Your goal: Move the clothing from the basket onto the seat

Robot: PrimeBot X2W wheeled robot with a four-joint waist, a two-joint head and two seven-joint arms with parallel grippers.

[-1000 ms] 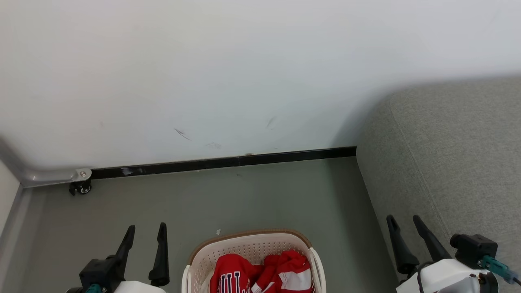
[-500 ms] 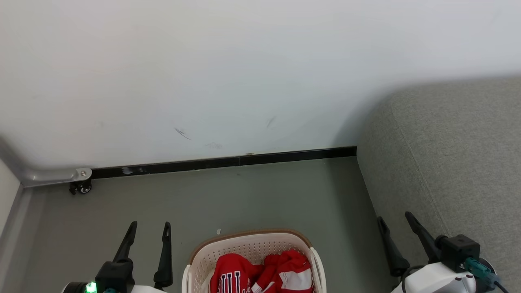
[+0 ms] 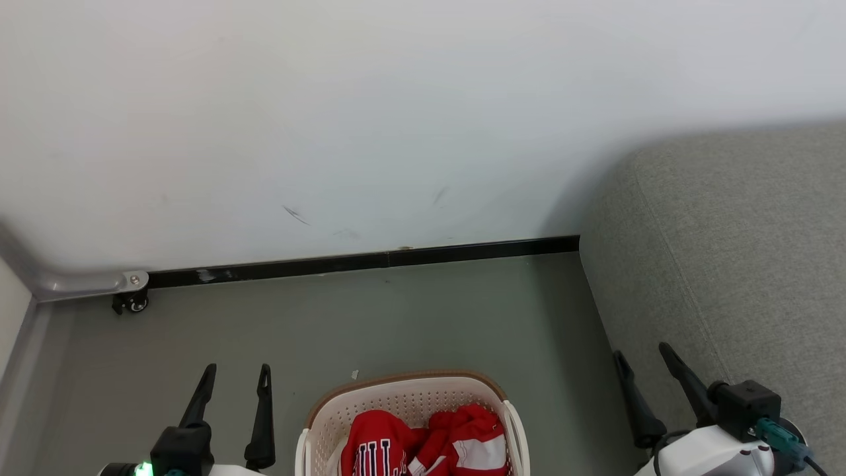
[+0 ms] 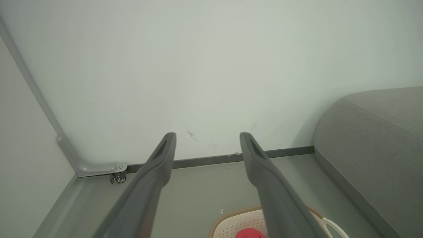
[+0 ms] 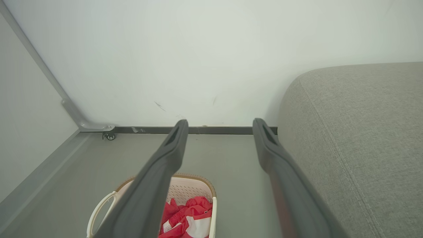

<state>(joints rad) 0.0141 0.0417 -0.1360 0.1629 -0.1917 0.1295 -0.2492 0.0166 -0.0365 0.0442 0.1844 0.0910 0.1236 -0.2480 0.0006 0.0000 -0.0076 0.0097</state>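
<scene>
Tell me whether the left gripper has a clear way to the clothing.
Probably yes. The left gripper is open and empty, beside the basket, whose top is uncovered with the clothing lying exposed. Nothing stands between them; it would have to come in over the rim.

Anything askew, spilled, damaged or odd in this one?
Only minor things: dark scuff marks on the white wall above the baseboard, and a small pale scrap on the floor just beyond the basket. The clothing lies crumpled inside it.
</scene>
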